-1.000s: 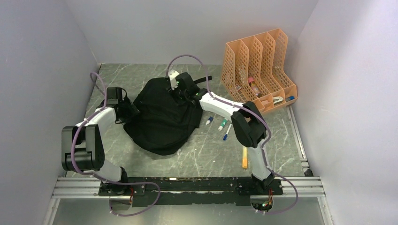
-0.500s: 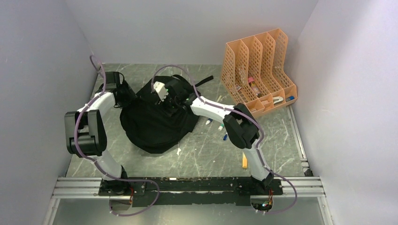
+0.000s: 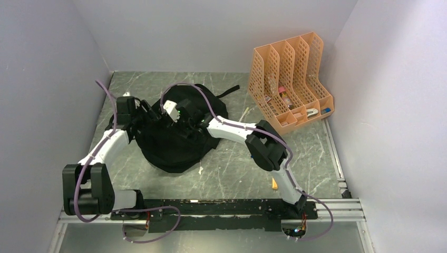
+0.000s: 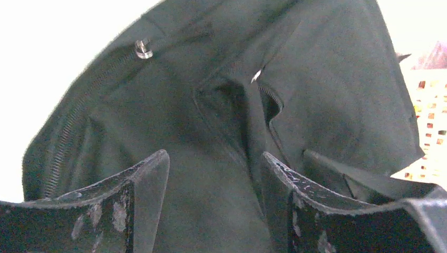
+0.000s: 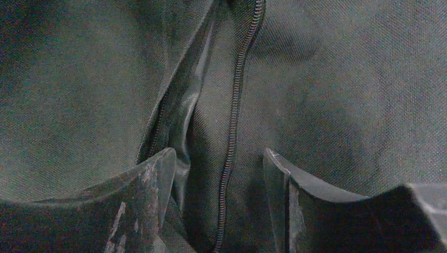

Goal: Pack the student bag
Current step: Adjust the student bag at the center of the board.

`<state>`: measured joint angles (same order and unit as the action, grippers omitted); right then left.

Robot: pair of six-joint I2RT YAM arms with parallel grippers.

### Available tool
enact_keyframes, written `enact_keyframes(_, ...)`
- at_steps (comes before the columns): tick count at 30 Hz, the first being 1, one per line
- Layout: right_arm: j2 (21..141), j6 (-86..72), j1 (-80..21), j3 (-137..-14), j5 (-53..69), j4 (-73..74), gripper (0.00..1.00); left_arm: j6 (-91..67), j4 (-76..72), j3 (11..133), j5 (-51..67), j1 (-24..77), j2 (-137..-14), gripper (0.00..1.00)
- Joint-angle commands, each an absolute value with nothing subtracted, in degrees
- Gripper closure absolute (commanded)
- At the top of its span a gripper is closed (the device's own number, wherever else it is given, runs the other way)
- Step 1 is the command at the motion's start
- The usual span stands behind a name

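right claw is down at the big, floppy black fabric student bag (image 3: 174, 150), the left raised above it. left claw (image 4: 215, 156) has its two worn black fingers spread well apart, with dark cloth filling the gap between them; nothing looks pinched. a fold with a short zip opening runs just past its tips, and a small clear zip pull (image 4: 141, 48) sits on the curved zip line at upper left. right claw (image 5: 218, 153) is likewise parted and close against the fabric, a line of zipper teeth (image 5: 234, 105) running up from between its fingers beside a gaping slit. from above, the left claw is at the bag's left edge and the right claw over its middle. the bag lies slumped on the grey marbled table (image 3: 232, 168), left of centre, a black strap (image 3: 231, 91) trailing out behind. an orange mesh file organiser (image 3: 291, 74) stands well apart in the far right corner.
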<state>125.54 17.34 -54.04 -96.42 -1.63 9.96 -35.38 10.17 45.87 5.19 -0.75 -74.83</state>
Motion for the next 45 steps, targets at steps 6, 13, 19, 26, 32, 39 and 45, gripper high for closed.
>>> enact_keyframes(6, 124.2, 14.7, -55.0, -89.8, -3.7, 3.8, 0.34, -43.8, -1.5, 40.5, 10.1, 5.7, -77.1, 0.31)
enact_keyframes(13, 123.6, 12.4, -54.9, -88.9, -1.8, 3.4, 0.36, -47.0, -5.0, 39.5, 8.4, 6.4, -79.4, 0.31)
enact_keyframes(19, 123.2, 11.3, -54.7, -88.6, -4.4, 2.8, 0.37, -47.6, -1.5, 38.4, 6.0, 6.5, -83.3, 0.41)
enact_keyframes(26, 124.3, 12.1, -53.9, -90.5, -11.7, 3.1, 0.33, -47.3, -2.4, 34.5, 4.6, 6.4, -83.2, 0.59)
enact_keyframes(32, 128.2, 14.9, -53.9, -95.4, -19.8, 3.9, 0.31, -46.3, -2.3, 33.8, 5.1, 6.4, -83.8, 0.7)
enact_keyframes(39, 131.7, 18.5, -53.9, -98.8, -25.3, 4.2, 0.34, -45.9, -2.6, 33.9, 6.0, 6.4, -84.3, 0.75)
enact_keyframes(45, 128.4, 17.1, -53.8, -96.6, -24.5, 1.7, 0.58, -46.0, -3.7, 33.9, 7.4, 6.4, -85.0, 0.79)
